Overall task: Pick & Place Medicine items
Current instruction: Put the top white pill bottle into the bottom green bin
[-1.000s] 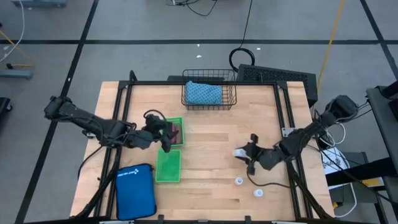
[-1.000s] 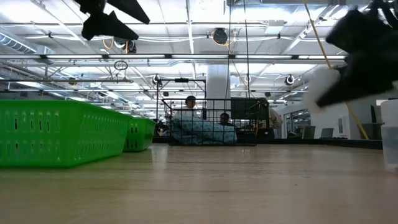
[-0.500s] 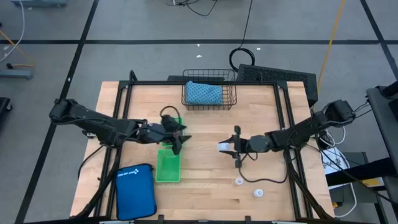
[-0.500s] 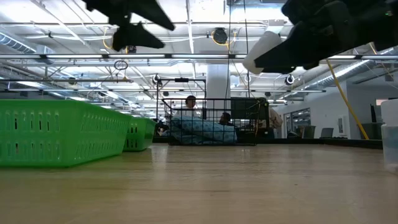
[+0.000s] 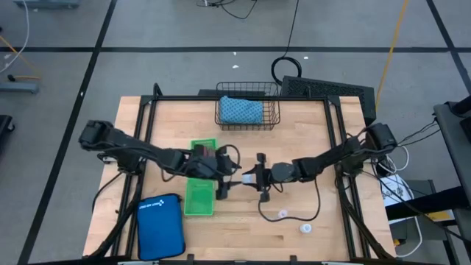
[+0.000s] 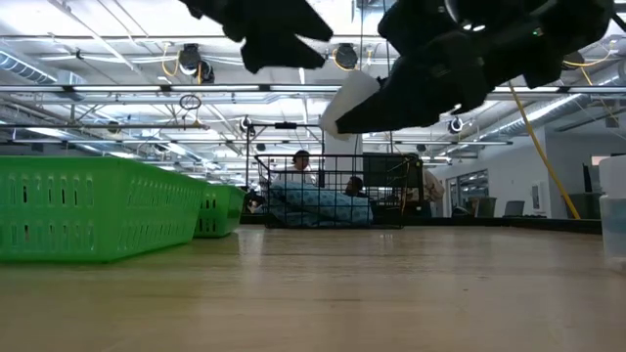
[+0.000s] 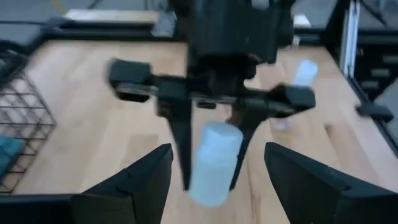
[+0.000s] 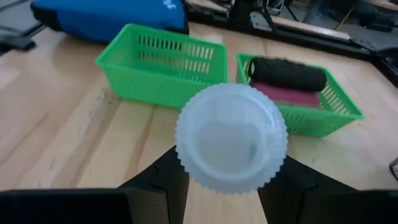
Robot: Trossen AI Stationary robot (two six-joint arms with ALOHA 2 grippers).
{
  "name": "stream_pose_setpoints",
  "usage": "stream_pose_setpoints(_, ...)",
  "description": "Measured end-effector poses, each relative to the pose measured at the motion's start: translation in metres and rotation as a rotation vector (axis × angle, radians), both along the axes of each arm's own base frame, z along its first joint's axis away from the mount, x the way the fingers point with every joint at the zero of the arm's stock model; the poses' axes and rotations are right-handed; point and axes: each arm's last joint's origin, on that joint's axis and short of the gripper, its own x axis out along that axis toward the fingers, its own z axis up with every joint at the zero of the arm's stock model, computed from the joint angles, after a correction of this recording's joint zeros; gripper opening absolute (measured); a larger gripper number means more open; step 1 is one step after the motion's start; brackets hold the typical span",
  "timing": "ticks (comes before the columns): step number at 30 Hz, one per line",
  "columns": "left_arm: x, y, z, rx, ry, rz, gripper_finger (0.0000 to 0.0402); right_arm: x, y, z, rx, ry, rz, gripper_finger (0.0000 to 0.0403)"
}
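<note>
Right gripper (image 5: 254,179) grips a white bottle (image 7: 213,161) above the table (image 5: 309,132), just beside the green baskets (image 5: 199,195); left gripper (image 5: 223,180) faces it, fingers spread, empty.

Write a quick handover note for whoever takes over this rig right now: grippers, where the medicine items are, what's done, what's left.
Right gripper: shut on a white bottle, held in the air above mid-table.
Left gripper: open and empty, facing the bottle from close by, as if for a handover.
Done: black piece and pink piece lie in the far green basket.
The near green basket looks empty.
Left: two more white bottles on the table near the right arm. The brown piece is not visible.
Blue pouch is at the front left.
</note>
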Motion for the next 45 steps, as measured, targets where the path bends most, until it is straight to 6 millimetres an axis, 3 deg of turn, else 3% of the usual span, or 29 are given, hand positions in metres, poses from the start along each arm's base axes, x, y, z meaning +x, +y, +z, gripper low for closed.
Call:
stream_pose_setpoints(11,0.019,-0.004,-0.025,0.026,0.02,-0.032,0.0269,0.01,0.0,0.003,-0.022,-0.039,0.004,0.0144)
stream_pose_setpoints(32,0.024,0.012,-0.027,0.03,0.006,0.037,0.0266,0.011,-0.003,0.005,-0.003,-0.056,0.01,0.0147)
stream_pose_setpoints(36,0.024,0.012,-0.027,0.026,0.006,0.031,0.0226,0.011,-0.003,0.005,0.0,-0.056,0.008,0.0144)
stream_pose_setpoints(41,0.024,0.012,-0.027,0.023,0.005,0.027,0.014,0.011,-0.003,0.005,0.007,-0.054,0.011,0.0148)
stream_pose_setpoints(45,0.024,0.012,-0.025,0.014,0.0,0.037,0.013,0.011,-0.003,0.005,0.031,-0.051,0.0,0.015)
